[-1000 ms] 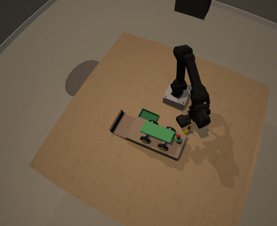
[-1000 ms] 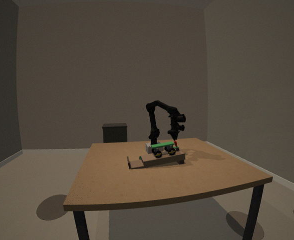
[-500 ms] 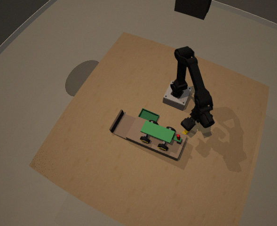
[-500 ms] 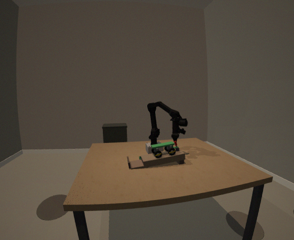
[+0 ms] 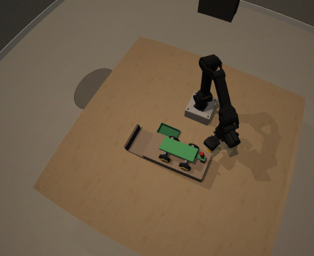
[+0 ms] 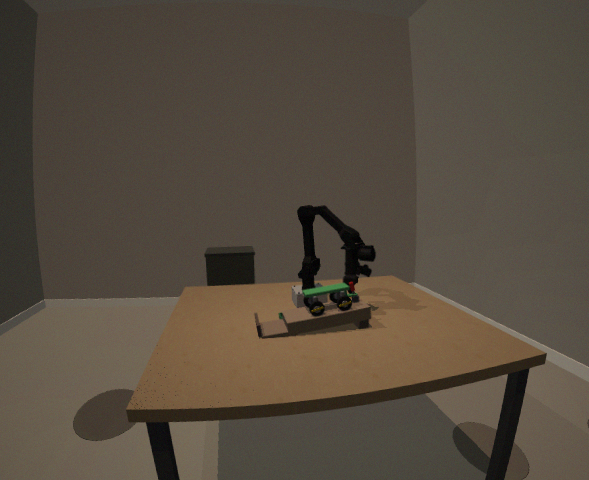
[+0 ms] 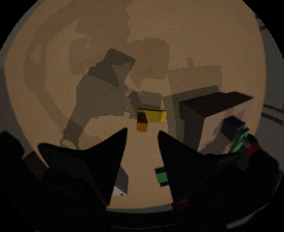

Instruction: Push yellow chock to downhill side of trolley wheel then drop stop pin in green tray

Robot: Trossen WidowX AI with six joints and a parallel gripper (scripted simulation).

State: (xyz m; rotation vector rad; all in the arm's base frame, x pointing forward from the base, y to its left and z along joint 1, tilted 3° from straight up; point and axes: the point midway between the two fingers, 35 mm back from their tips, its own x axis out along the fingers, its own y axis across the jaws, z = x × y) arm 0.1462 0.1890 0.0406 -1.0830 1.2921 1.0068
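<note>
Open end effector [image 5: 212,147] [image 7: 142,131] above yellow chock [image 5: 208,150] [image 7: 153,116].

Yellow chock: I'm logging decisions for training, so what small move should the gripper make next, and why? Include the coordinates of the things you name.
Probably lower straight toward the yellow chock [image 5: 208,150] [image 7: 154,116], fingers kept apart. In the wrist view the open gripper [image 7: 142,131] has nothing between its fingertips, and the chock's orange handle [image 7: 142,127] appears just beyond the gap, roughly centred on it.
</note>
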